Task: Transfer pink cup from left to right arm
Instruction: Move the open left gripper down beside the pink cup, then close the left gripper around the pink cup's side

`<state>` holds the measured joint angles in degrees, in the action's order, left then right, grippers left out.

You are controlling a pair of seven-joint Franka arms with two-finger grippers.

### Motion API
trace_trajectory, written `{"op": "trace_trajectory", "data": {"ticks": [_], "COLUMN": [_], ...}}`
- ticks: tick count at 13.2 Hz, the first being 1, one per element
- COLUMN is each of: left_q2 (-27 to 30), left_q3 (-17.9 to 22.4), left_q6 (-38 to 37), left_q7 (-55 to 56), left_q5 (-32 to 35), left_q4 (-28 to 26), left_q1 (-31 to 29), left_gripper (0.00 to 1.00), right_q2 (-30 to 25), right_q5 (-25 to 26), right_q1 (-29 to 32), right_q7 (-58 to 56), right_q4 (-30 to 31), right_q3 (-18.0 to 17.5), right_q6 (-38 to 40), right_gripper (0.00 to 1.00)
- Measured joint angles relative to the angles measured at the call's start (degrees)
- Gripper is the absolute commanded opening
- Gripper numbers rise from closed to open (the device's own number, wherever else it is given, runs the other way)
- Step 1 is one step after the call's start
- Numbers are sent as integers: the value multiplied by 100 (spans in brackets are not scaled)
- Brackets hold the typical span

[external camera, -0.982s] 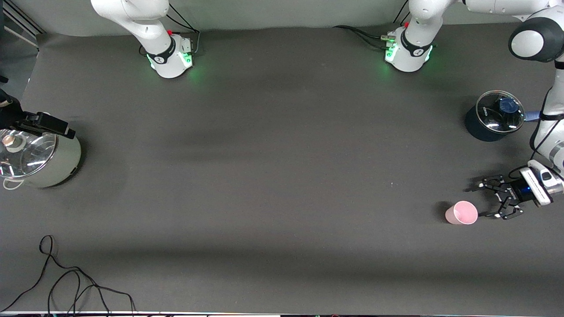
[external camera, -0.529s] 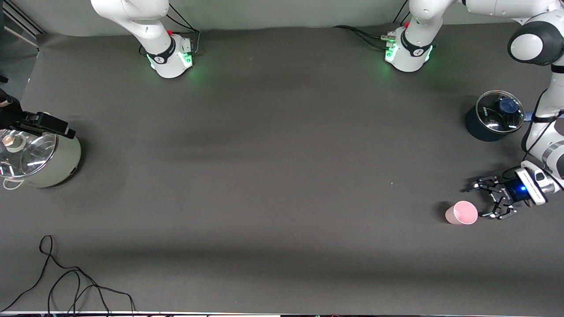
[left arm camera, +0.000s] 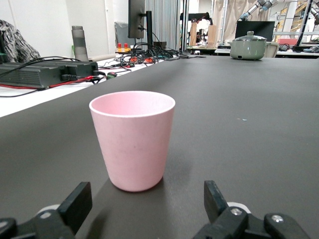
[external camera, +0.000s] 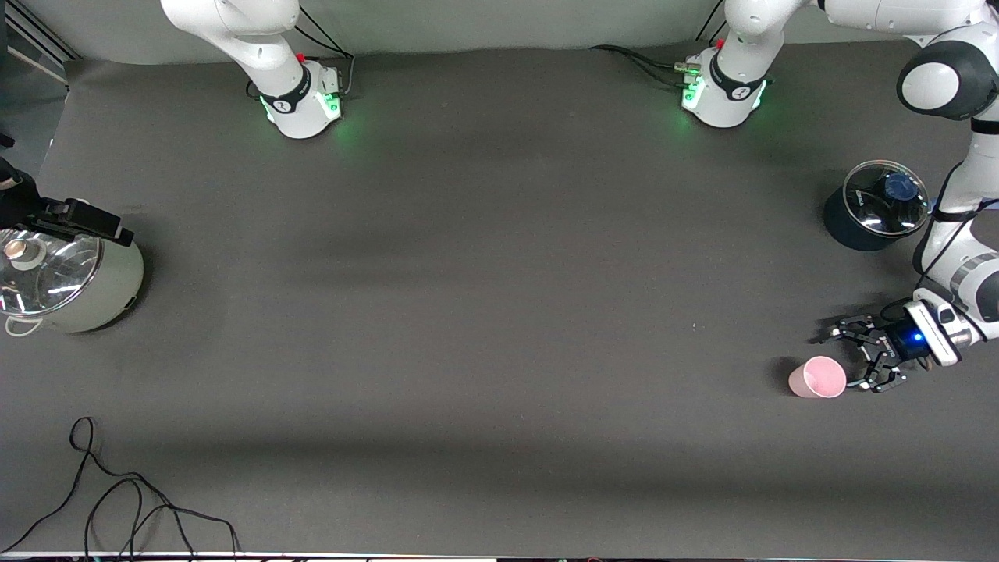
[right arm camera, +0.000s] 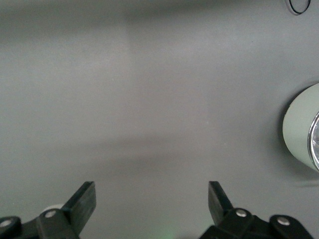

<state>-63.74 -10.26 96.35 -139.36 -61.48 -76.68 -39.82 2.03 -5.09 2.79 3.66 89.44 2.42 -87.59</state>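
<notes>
Pink cup (external camera: 817, 378) upright on table (external camera: 499, 312), lower right of frame. Left gripper (external camera: 852, 357) beside it, jaws spread; right gripper (right arm camera: 152, 199) waiting, jaws spread. Best centred around cup, then closed gently.

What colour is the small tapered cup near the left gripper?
Plain pale pink cup, clearest in the left wrist view.

Left gripper (external camera: 849, 357) fingers spread, low beside upright pink cup (external camera: 817, 377); bare mat between them. Dark pot (external camera: 872, 206) stands well apart.
</notes>
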Motion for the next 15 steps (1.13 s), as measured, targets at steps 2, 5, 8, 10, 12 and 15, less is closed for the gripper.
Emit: {"op": "trace_trajectory", "data": {"ticks": [2,5,8,10,12,15], "left_q2": [-15,-60,-117,-119,-120,-120], "left_q3": [-19,-27,-29,-31,-31,-31], "left_q6": [5,153,272,277,335,446], "left_q7": [-25,-161,-242,-249,-251,-255], "left_q5": [-65,-195,-242,-306,-370,-410], "left_q4": [0,-1,-3,-4,-4,-5], "left_q1": [43,170,245,305,377,449], "left_gripper": [100,100,100,100,100,100], "right_q2": [0,0,0,0,0,0], "right_q5": [0,0,0,0,0,0], "right_q1": [0,0,0,0,0,0], "right_q7": [-1,-3,-5,-5,-6,-6], "right_q4": [0,0,0,0,0,0], "right_q3": [0,0,0,0,0,0], "right_q6": [0,0,0,0,0,1], "right_gripper": [100,100,100,100,100,100]}}
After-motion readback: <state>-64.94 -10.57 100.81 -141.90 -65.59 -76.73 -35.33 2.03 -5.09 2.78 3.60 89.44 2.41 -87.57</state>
